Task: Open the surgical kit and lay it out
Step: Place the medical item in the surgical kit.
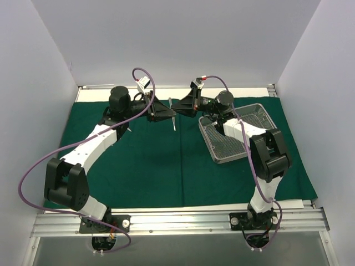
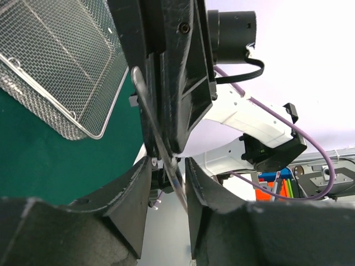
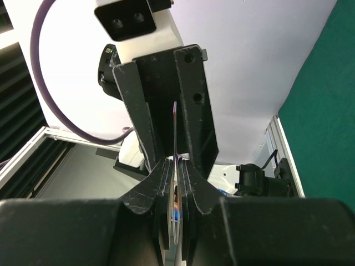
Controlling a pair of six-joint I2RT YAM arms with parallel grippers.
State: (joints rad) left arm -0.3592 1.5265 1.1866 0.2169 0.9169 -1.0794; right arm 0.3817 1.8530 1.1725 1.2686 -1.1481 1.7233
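The dark green drape [image 1: 150,166] lies spread flat over the table. The silver wire-mesh tray [image 1: 236,141] sits on it at the right, and also shows in the left wrist view [image 2: 55,55]. My two grippers meet tip to tip above the drape's far middle. My right gripper [image 1: 175,105] [image 3: 176,166] is shut on thin steel tweezers [image 1: 173,123] [image 3: 175,133]. My left gripper [image 1: 171,113] [image 2: 169,177] is open, and the tweezers [image 2: 145,102] run through the gap between its fingers. A small part of another silvery instrument shows on the drape beside my left forearm.
White walls close in the left, right and far sides. An aluminium rail [image 1: 177,221] runs along the near edge with both arm bases on it. My right arm [image 1: 266,149] reaches over the tray's near right part. Purple cables [image 1: 33,172] loop beside the arms.
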